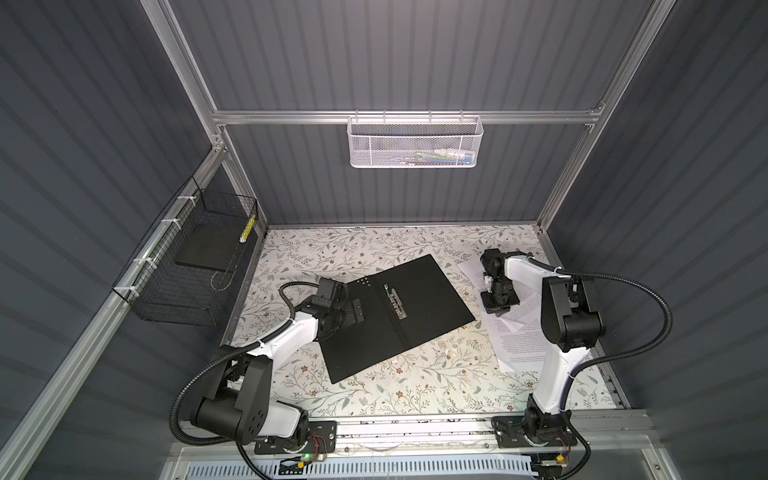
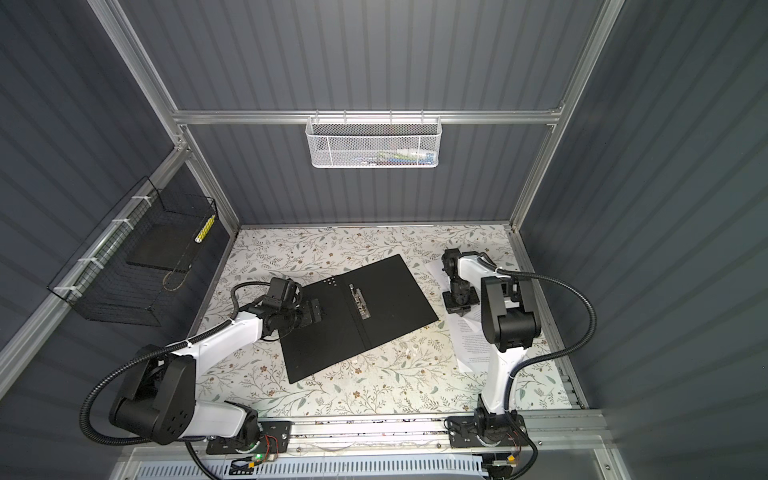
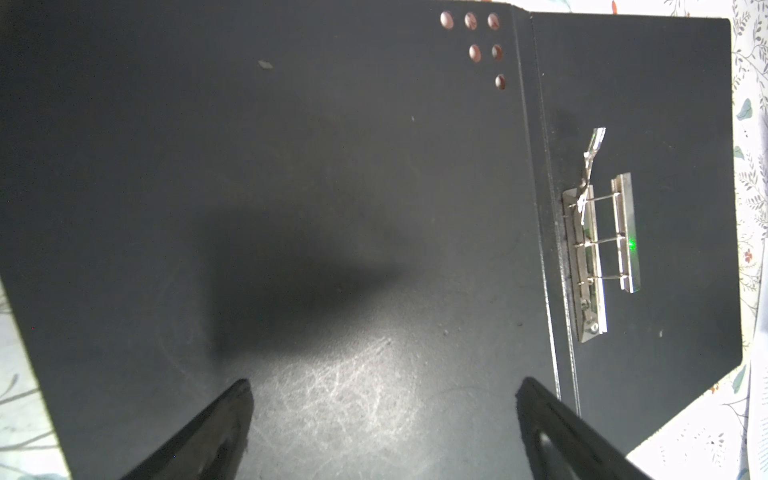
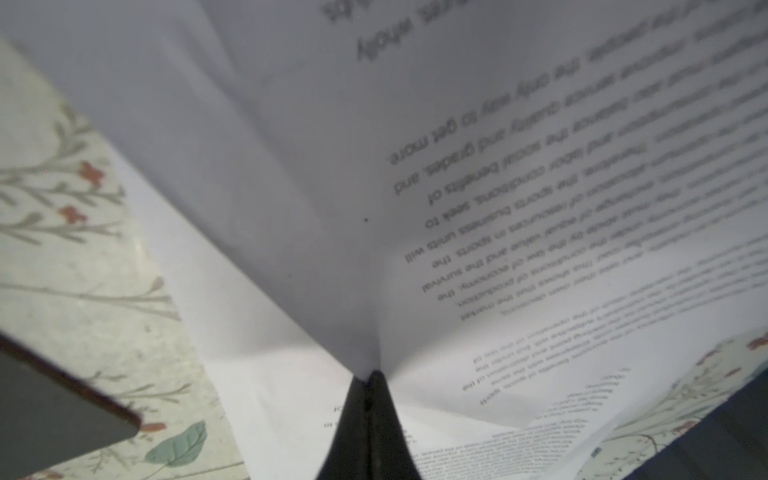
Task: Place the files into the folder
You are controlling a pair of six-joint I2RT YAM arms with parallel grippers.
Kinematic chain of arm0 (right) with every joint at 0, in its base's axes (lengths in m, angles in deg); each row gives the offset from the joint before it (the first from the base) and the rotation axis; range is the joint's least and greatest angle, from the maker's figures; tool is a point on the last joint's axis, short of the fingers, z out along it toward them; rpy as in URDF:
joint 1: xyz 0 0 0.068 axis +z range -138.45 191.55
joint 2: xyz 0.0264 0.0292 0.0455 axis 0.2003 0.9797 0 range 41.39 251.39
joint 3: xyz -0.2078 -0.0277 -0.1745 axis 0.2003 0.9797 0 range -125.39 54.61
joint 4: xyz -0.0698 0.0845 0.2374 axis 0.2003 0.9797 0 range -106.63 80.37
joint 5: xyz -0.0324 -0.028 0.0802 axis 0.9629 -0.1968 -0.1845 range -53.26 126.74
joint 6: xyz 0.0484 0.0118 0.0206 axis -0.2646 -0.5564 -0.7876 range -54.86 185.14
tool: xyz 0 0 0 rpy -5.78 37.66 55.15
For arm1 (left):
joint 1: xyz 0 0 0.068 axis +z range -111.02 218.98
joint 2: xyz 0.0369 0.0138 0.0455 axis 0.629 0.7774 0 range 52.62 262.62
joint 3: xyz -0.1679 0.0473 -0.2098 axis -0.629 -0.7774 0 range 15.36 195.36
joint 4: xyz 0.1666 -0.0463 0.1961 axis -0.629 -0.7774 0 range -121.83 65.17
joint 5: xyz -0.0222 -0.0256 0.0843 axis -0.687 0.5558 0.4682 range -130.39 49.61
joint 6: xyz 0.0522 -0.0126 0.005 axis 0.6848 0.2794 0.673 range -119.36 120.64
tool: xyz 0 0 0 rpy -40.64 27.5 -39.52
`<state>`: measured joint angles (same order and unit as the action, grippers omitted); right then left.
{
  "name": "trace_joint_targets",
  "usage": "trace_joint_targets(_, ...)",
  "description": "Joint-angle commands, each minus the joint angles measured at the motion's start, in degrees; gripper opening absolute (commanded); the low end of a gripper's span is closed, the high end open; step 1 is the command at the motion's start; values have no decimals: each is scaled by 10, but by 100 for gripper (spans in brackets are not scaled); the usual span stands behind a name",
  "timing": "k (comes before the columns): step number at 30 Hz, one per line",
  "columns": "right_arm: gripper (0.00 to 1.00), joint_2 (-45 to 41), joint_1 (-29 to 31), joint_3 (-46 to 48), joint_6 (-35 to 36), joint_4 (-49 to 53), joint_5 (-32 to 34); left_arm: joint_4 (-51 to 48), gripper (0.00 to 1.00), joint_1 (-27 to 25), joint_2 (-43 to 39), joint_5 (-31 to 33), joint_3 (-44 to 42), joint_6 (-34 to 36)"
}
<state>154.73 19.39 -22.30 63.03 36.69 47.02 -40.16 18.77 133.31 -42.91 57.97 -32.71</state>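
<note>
The table, covered in a floral print, is carrying everything. The folder is lying open and flat near its middle, black inside facing up and turned at an angle, as both top views are showing. The files are lying to the right of the folder, apart from it, as a loose fan of printed white sheets partly hidden under the right arm.

The left fingers are standing spread wide over the folder's left cover, with only bare black cover showing between them and nothing in their grip. Whether they are touching the cover cannot be told.

The right fingers are pointing down onto the files and are pressing fully together. They are pinching the top sheet at its edge nearest the folder, so the files are rising from the fingertips in a tented fold. The lower sheets are lying flat on the table beneath. A corner of the folder is showing just off to the side, clear of the paper.

The metal clip is sitting on the folder's right half, just beside the spine, with its lever raised. A small cluster of holes is marking the left cover's far corner, next to the spine.
</note>
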Motion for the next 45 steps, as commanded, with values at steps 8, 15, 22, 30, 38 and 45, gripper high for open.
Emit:
trace_joint_targets(8,0,-60,-3,-20,-3,-4,-62,-9,100,3,-10,4,-3,8)
trace_joint_targets(15,0,-59,24,-59,1,37,-53,-5,100,3,-5,1,-3,6)
trace_joint_targets(22,0,-21,123,-119,-16,60,-46,-4,100,3,-6,7,-6,2)
trace_joint_targets(30,0,53,217,-206,-25,67,-68,-7,100,5,-8,10,-7,4)
trace_joint_targets(38,0,106,257,-248,-30,56,-95,-13,100,9,-9,12,-10,5)
trace_joint_targets(45,0,140,290,-291,-15,64,-104,-18,100,12,-6,11,-5,8)
